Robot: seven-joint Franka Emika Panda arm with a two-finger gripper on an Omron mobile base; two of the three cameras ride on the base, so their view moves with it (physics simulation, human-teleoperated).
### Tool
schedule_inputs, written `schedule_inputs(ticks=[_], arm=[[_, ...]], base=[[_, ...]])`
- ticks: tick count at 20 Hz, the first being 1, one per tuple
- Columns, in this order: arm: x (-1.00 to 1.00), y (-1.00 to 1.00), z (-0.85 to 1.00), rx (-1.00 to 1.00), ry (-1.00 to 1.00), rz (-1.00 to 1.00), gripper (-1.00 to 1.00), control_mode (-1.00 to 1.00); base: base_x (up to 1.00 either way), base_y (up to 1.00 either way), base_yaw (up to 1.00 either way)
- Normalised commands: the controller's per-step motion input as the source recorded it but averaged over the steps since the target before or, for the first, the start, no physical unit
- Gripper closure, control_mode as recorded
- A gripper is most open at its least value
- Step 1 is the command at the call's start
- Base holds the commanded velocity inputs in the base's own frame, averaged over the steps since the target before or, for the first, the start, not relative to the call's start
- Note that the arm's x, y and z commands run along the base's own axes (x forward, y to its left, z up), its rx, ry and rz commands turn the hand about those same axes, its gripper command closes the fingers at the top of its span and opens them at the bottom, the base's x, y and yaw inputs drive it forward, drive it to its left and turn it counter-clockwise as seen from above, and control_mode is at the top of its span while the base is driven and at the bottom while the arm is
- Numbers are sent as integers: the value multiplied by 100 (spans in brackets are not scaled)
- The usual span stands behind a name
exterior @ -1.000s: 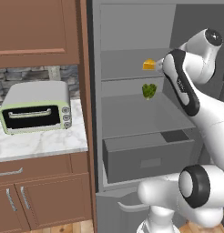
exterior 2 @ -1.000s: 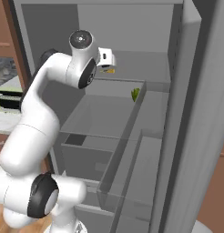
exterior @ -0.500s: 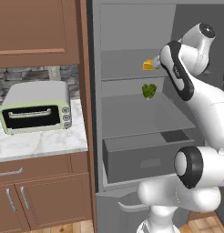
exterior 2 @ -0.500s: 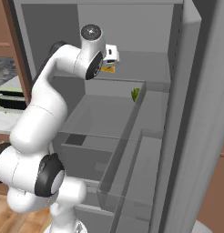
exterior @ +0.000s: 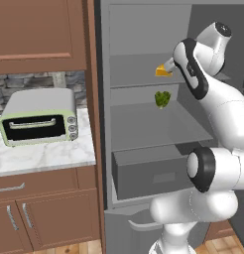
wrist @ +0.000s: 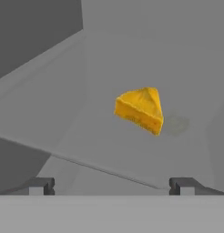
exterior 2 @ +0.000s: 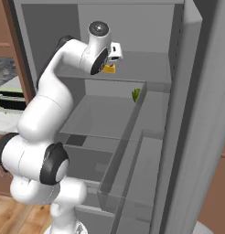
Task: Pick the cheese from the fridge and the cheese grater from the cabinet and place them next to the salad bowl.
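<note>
- Cheese point(wrist: 141, 109): yellow-orange wedge, on upper fridge point(exterior: 144, 34) shelf.
- Gripper point(wrist: 111, 184): jaws wide apart, empty, just short of the cheese.
- Green vegetable point(exterior: 162, 98): shelf below.

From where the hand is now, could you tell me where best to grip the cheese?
Probably across the two flat side faces of the cheese, coming straight in from the fridge's open front. The wedge lies flat and alone on its shelf, ahead of the open gripper.
</note>
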Motion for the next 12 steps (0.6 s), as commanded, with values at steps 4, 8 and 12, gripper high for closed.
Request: schedule_inputs(ticks=[4,8,12], arm=[[18,0,-1,0,1,2,-100,-100],[19,0,-4,0,0,3,-100,-100],[10,4,-11,0,6,0,-100,-100]], base=[[0,0,0],[0,0,0],[0,0,0]])
